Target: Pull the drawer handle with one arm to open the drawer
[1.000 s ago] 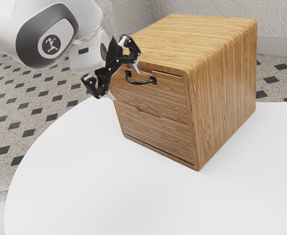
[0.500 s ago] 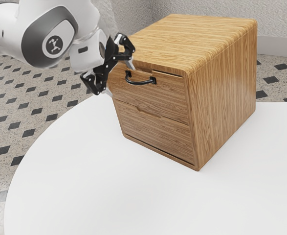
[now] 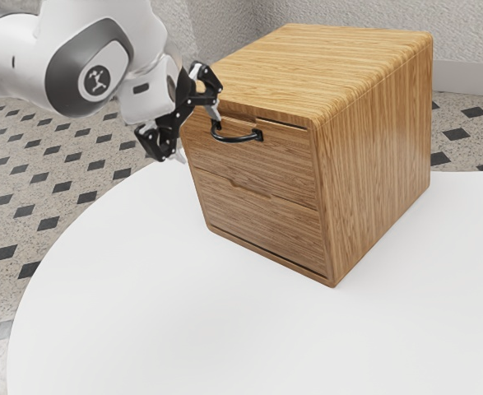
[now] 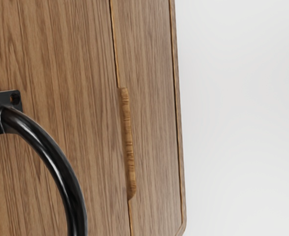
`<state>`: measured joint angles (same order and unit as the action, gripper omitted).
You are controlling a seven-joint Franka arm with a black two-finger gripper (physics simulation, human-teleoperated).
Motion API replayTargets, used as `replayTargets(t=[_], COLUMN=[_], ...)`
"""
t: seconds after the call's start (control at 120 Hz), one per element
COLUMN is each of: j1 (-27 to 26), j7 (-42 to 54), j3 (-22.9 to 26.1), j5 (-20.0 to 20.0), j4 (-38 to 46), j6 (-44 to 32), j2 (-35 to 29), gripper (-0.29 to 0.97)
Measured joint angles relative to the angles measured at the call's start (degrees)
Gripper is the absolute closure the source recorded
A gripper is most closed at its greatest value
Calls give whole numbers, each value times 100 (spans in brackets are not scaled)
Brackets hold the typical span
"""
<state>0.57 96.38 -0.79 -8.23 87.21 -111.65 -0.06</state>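
Note:
A wooden cabinet [image 3: 340,123] with two drawers stands on the white round table [image 3: 183,329]. The top drawer [image 3: 266,160] carries a black curved handle [image 3: 237,134], and its front looks flush with the cabinet. My black gripper [image 3: 198,136] hovers at the end of the handle nearer the exterior view's left. It is open, with one fingertip [image 3: 216,123] right by that end. In the wrist view the handle [image 4: 50,152] curves out from its black mounting plate [image 4: 4,101] just below my hand, close against the wooden front.
The lower drawer [image 3: 257,218] has a shallow carved grip notch [image 4: 128,142]. White tabletop [image 4: 242,118] stretches in front of the cabinet. Beyond the table lies a speckled floor [image 3: 44,189] with dark diamonds.
My hand has moved slightly down and in toward the cabinet, bringing its fingers to the handle's end. The drawer front has not moved.

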Motion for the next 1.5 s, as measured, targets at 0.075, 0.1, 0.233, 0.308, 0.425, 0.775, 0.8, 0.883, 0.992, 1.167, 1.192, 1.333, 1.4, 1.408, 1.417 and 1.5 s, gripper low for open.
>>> replayTargets(t=[0.075,0.1,0.233,0.308,0.425,0.775,0.8,0.883,0.992,1.167,1.192,1.333,1.4,1.408,1.417,1.5], j1=[-7,-8,-26,-37,-58,-141,-136,-191,-106,148,145,117,118,118,120,131], j7=[0,1,1,2,2,3,3,3,4,4,3,3,2,2,2,2], j3=[0,2,0,1,1,-75,-72,-134,-173,-198,-189,-160,-159,-159,-158,-168], j5=[3,3,6,2,-1,-10,-10,-11,-11,-11,-9,-10,-11,-11,-10,-8], j4=[0,0,3,1,3,316,407,694,1008,1539,1552,1665,1743,1762,1782,2023], j6=[-26,-32,-57,-67,-77,-147,-168,-239,-296,-389,-415,-524,-556,-560,-566,-628], j2=[42,49,94,115,235,91,14,-243,-566,-1036,-1043,-1023,-1011,-1013,-1018,-1132], gripper=[2,2,2,2,2,1,2,4,3,0,1,1,0,0,-2,-3])
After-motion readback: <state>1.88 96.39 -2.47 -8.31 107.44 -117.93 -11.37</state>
